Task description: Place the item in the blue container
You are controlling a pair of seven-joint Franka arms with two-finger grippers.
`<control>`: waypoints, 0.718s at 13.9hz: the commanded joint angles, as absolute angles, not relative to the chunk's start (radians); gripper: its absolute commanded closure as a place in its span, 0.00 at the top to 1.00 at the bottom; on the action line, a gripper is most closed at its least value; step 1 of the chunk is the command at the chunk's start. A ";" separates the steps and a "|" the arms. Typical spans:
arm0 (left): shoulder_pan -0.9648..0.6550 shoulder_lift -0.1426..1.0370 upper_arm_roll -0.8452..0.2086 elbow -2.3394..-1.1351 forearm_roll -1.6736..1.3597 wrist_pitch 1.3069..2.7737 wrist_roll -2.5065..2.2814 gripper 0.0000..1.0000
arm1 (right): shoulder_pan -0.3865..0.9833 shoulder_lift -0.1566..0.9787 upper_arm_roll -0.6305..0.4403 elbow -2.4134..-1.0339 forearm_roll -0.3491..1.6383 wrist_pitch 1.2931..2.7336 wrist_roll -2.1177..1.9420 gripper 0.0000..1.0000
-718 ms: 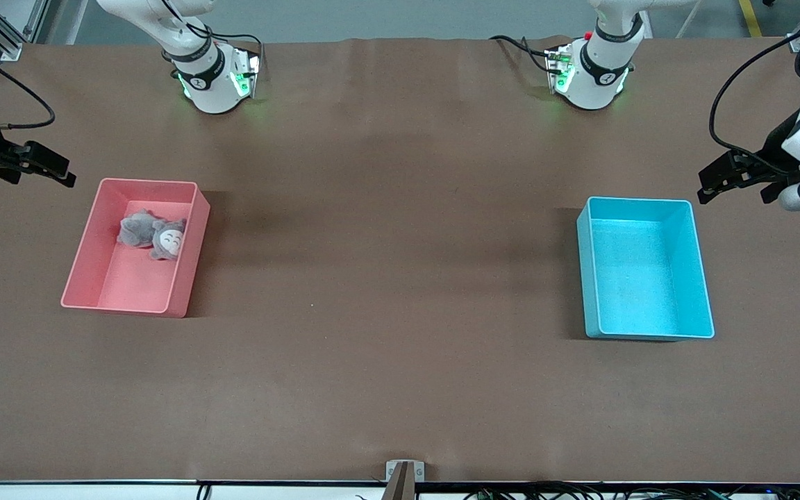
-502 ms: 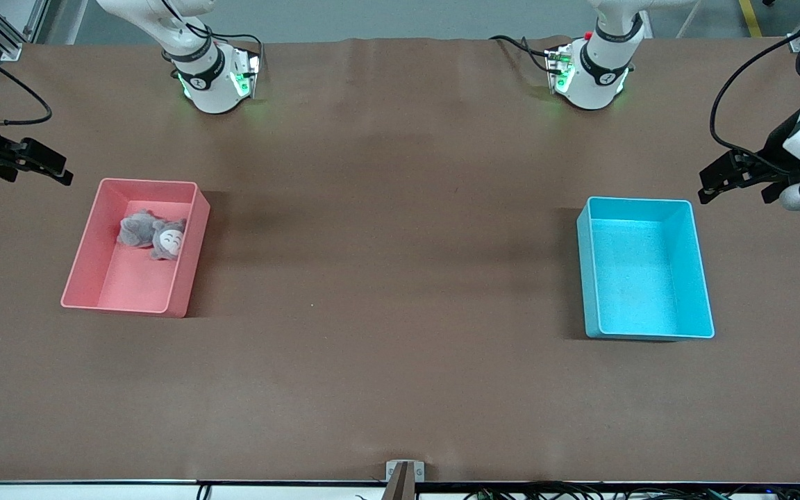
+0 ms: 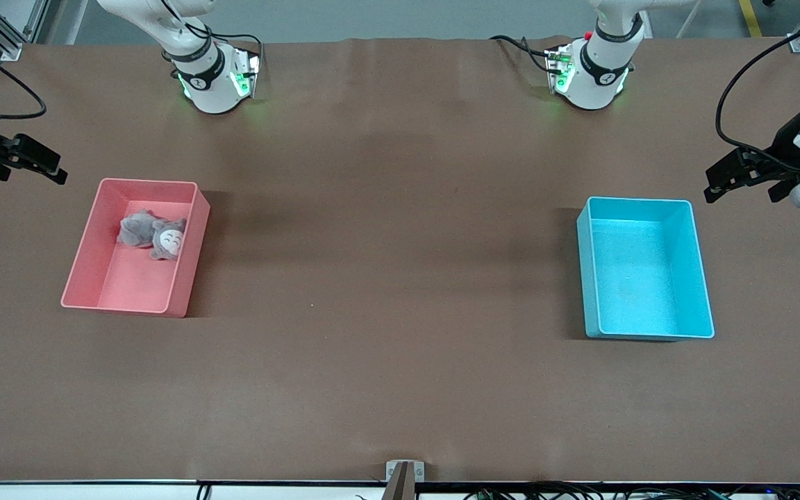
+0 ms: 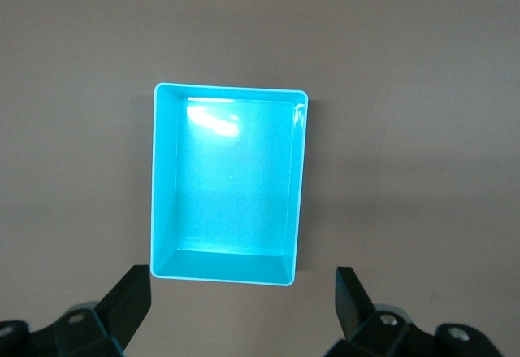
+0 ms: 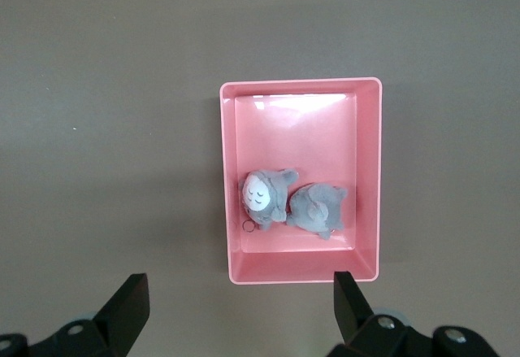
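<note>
2 bins sit well apart on the brown desk (image 3: 386,292): the blue container (image 3: 698,264) toward the left arm's end, empty, and a pink bin (image 3: 87,257) toward the right arm's end. The item, a small grey plush toy (image 3: 153,235) with a pale face, lies inside the pink bin, in the half farther from the front camera.

Neither tool holds anything. The right tool (image 3: 28,158) hangs in the air over the desk beside the pink bin, at the right arm's end, its jaws spread wide, and its wrist view looks straight down on the pink bin (image 5: 370,178) and the plush toy (image 5: 292,202). The left tool (image 3: 737,175) hangs over the desk beside the blue container, at the left arm's end, jaws likewise spread, with the blue container (image 4: 162,178) below its camera.

By this layout the task is at its start: the pick is not yet made. The next move likely calls for the right tool to come down into the pink bin over the toy, jaws straddling its soft body clear of the bin walls, before closing. The carry across the desk is long, so a handover to the left tool may be needed.
</note>
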State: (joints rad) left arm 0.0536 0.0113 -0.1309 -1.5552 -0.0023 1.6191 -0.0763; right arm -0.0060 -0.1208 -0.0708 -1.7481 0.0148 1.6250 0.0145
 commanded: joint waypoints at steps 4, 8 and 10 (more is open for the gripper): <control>0.060 0.041 -0.135 -1.532 -0.003 1.586 -0.064 1.00 | -0.018 -0.132 -0.054 -1.743 0.015 1.585 0.025 1.00; 0.063 0.052 -0.135 -1.537 -0.003 1.605 -0.060 1.00 | -0.018 -0.121 -0.054 -1.733 0.018 1.577 0.028 1.00; 0.061 0.051 -0.135 -1.549 -0.003 1.612 -0.060 1.00 | -0.021 -0.112 -0.055 -1.721 0.018 1.575 0.026 1.00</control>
State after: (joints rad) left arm 0.0548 0.0486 -0.1308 -1.5474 -0.0023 1.6068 -0.0763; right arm -0.0061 -0.1197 -0.0662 -1.7396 0.0153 1.5888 0.0155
